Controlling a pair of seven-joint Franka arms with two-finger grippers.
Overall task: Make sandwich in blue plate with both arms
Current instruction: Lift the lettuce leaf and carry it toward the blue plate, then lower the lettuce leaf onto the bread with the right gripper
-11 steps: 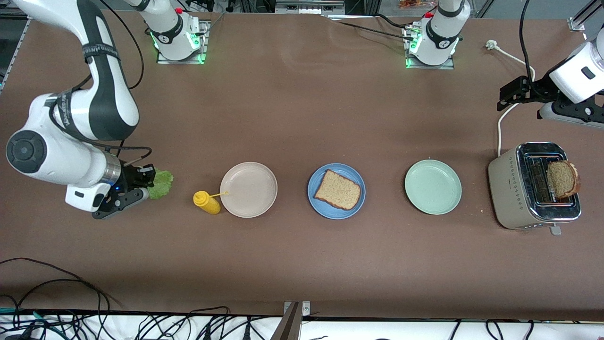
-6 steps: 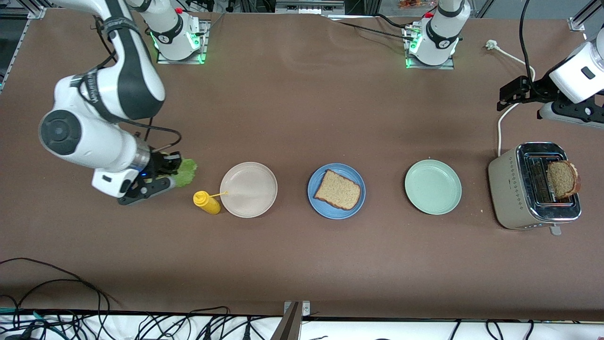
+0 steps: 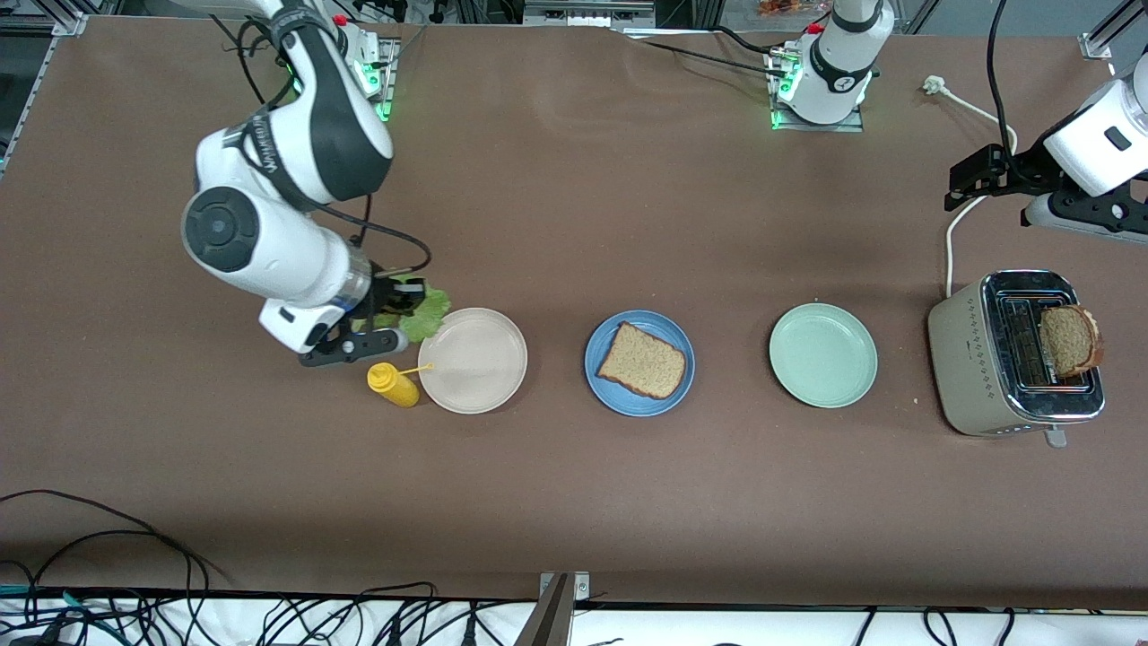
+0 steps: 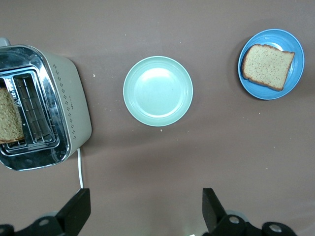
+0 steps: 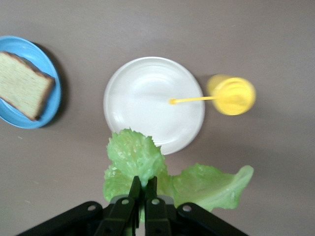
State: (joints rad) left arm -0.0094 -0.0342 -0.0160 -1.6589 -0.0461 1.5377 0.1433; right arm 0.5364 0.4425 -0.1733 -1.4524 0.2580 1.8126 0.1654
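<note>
The blue plate (image 3: 639, 408) sits mid-table with one brown bread slice (image 3: 642, 360) lying on it. My right gripper (image 3: 395, 316) is shut on a ruffled green lettuce leaf (image 3: 423, 309) and holds it over the edge of the beige-white plate (image 3: 473, 361). In the right wrist view the fingertips (image 5: 135, 184) pinch the lettuce (image 5: 135, 155), with the blue plate (image 5: 29, 49) off to one side. A second bread slice (image 3: 1069, 339) stands in the toaster (image 3: 973, 359). My left gripper (image 3: 991, 205) waits open and empty (image 4: 143, 209) over the table by the toaster.
A yellow mustard bottle (image 3: 393, 384) lies against the beige-white plate, toward the right arm's end. A pale mint-green plate (image 3: 822, 354) sits between the blue plate and the toaster. The toaster's white cord (image 3: 952, 242) runs toward the left arm's base.
My right arm has carried the lettuce from the right arm's end of the table to the beige-white plate's edge. The left arm has not moved.
</note>
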